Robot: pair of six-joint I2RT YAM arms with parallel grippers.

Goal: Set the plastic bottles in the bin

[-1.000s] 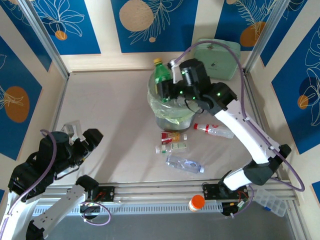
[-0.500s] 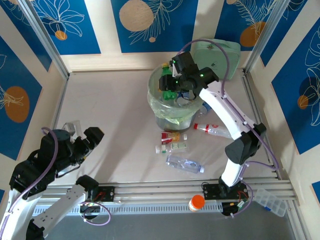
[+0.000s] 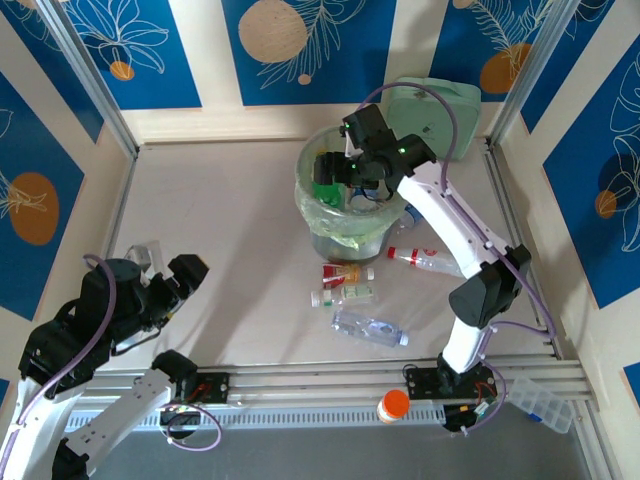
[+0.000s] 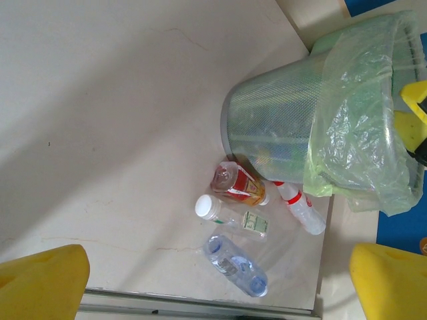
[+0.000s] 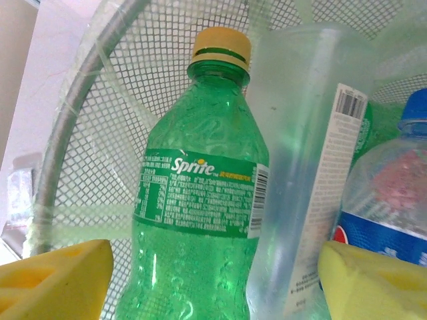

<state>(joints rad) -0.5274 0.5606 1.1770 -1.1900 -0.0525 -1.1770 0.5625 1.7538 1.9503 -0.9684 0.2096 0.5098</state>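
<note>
Near on the left, the left gripper [image 3: 165, 262] is spread wide and holds nothing. Four plastic bottles [image 3: 370, 327] lie on the table [image 3: 220, 220], just on the near side of the bin [image 3: 312, 222]. One has amber liquid, one a white cap, one a blue label and one a red cap. Farther, the right gripper [image 3: 335, 182] hangs over the bin, its pads apart on both sides of a green Sprite bottle [image 5: 200, 213] with a yellow cap, not pressing it. Beside it in the bin are one clear bottle [image 5: 300, 167] and one blue-capped bottle [image 5: 393, 193].

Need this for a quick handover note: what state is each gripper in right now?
Left gripper: open, holding nothing.
Right gripper: open over the bin, fingers clear of the green bottle between them.
</note>
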